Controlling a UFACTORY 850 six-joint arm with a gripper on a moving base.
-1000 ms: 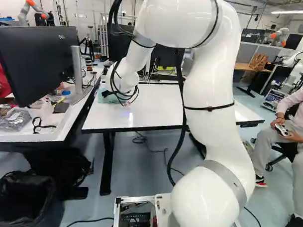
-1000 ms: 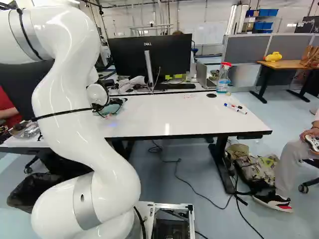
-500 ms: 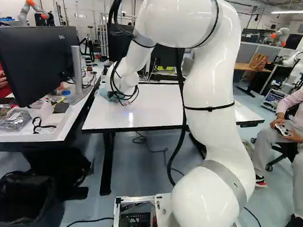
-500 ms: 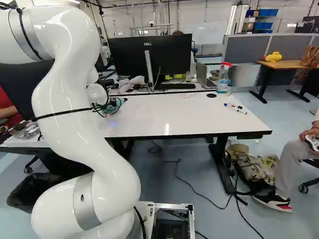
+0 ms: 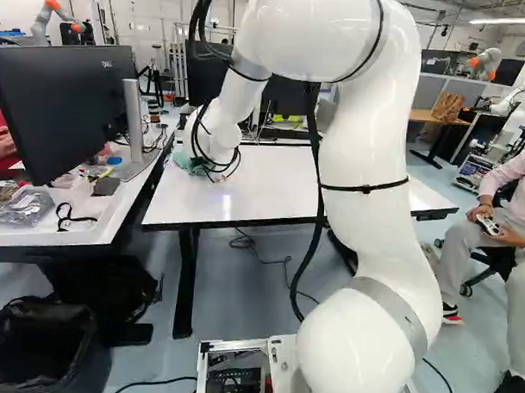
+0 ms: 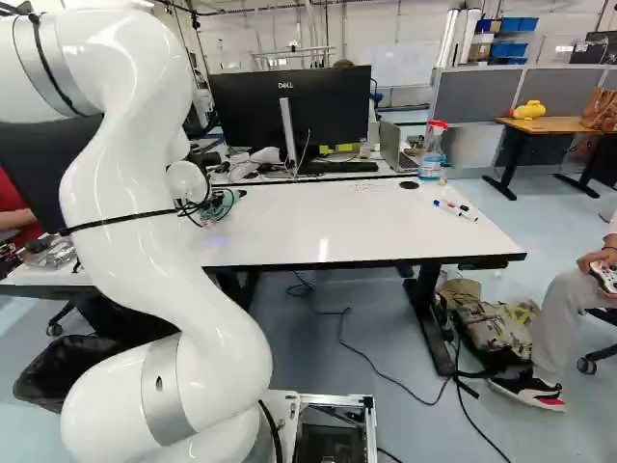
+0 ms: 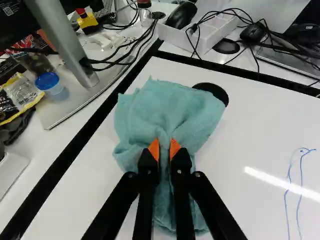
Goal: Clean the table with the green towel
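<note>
The gripper (image 6: 224,200) is low over the far left corner of the white table (image 6: 328,231), partly hidden by cables and the wrist. In the wrist view the gripper (image 7: 164,150) is shut on the green towel (image 7: 167,107), a fold of cloth pinched between its orange pads. The bunched towel spreads ahead of and under the fingers, beside a black round grommet. Its teal edge (image 5: 184,163) shows below the wrist in the left base view. Blue marker lines (image 7: 295,190) run over the tabletop to one side; faint red marks (image 6: 366,186) lie near the far edge.
A spray bottle (image 6: 433,152) and markers (image 6: 455,209) stand or lie on the table's right part. A monitor (image 6: 291,111) rises behind it. At the left, another desk holds a monitor (image 5: 63,108) and clutter. A person sits at the right. Other robots stand farther back.
The fingers have closed on the towel, which looks more bunched up around the gripper in both base views. The arm has shifted only slightly; the base has stayed put.
</note>
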